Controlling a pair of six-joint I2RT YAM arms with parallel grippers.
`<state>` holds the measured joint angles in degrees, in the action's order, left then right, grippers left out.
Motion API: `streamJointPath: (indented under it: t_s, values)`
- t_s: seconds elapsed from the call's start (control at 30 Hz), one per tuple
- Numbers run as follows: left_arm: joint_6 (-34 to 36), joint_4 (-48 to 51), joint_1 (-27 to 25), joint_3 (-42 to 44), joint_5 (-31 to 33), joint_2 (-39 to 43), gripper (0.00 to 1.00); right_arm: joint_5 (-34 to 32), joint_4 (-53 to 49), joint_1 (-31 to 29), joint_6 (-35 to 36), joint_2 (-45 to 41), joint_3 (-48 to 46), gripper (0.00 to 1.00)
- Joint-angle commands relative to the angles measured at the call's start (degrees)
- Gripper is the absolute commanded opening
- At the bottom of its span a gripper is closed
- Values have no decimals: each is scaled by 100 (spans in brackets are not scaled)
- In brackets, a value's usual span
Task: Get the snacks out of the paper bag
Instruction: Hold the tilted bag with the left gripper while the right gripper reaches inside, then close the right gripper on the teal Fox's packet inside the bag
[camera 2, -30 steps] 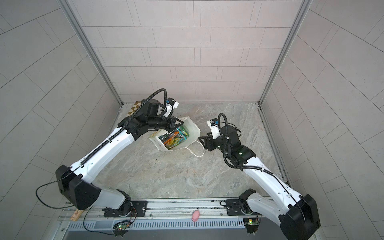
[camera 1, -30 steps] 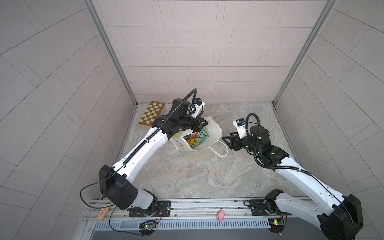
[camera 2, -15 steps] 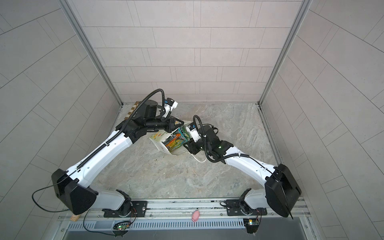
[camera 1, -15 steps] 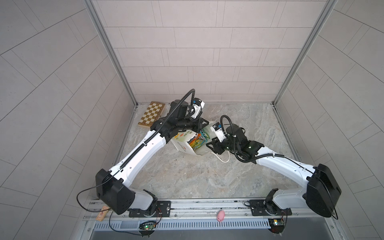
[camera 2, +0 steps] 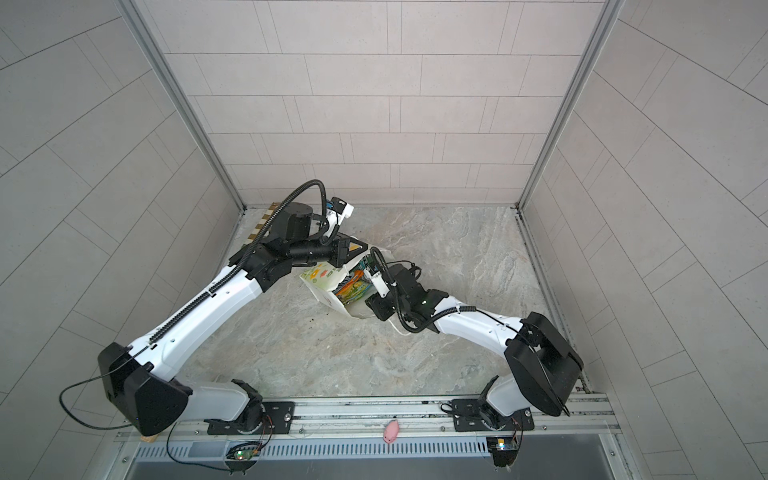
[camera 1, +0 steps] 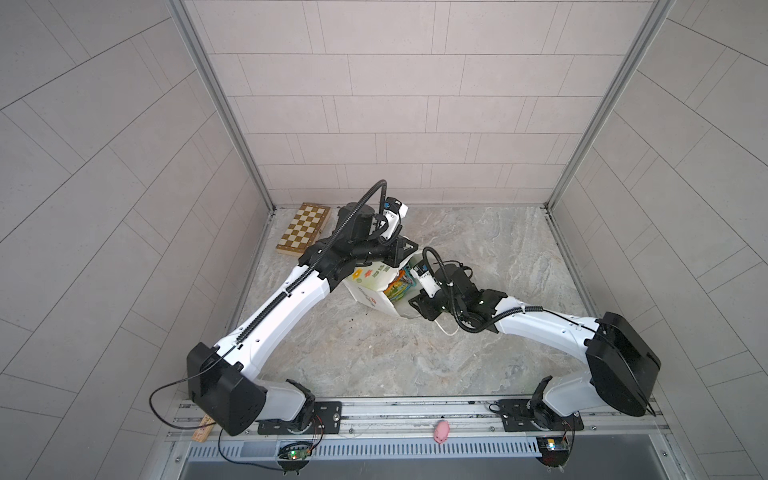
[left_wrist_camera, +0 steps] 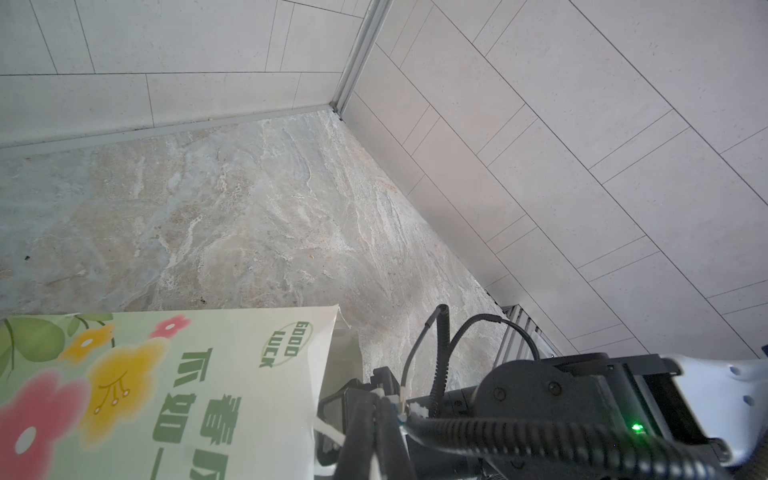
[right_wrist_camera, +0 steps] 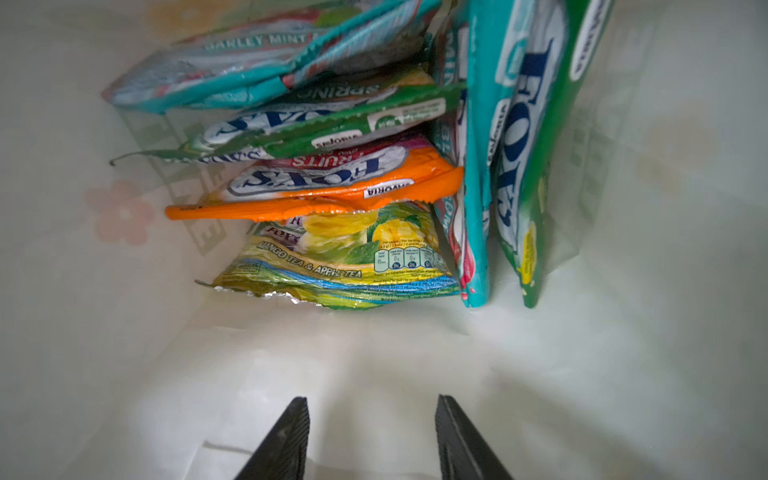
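The white paper bag lies tilted on the stone floor, its mouth turned toward my right arm. My left gripper is shut on the bag's upper rim; its flowered side panel shows at the lower left of the left wrist view. Several snacks are packed inside. The right wrist view shows teal, green, orange and yellow packets stacked flat. Beside them a teal packet and a green one stand on edge. My right gripper is inside the bag's mouth, open and short of the packets.
A wooden chessboard box sits in the back left corner, behind my left arm. A pink pig toy rests on the front rail. The bag's cord handle trails under my right wrist. Tiled walls close in three sides.
My right arm swung left from beside the bag into its mouth, and its jaws narrowed somewhat. The left gripper kept its hold and shifted the bag slightly.
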<state>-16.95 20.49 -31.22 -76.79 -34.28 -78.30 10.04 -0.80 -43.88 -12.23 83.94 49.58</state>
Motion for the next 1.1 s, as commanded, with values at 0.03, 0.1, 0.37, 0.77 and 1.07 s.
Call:
streamJointPath:
  t_s: [0.03, 0.1, 0.37, 0.77, 1.07]
  values:
    - [16, -185, -24, 75, 2, 182, 0, -470, 410, -76, 25, 60, -43, 47]
    - [16, -186, -24, 76, -36, 176, 0, -569, 620, -78, -21, 85, -63, 46]
    - [25, -186, -47, 89, -117, 176, 0, -1105, 1437, -82, -224, 313, -98, 40]
    - [53, -186, -95, 106, -178, 193, 0, -1647, 1681, -85, -6, 1000, 270, 32]
    - [75, -186, -103, 112, -197, 194, 0, -1815, 1902, -81, 163, 1331, 470, 32]
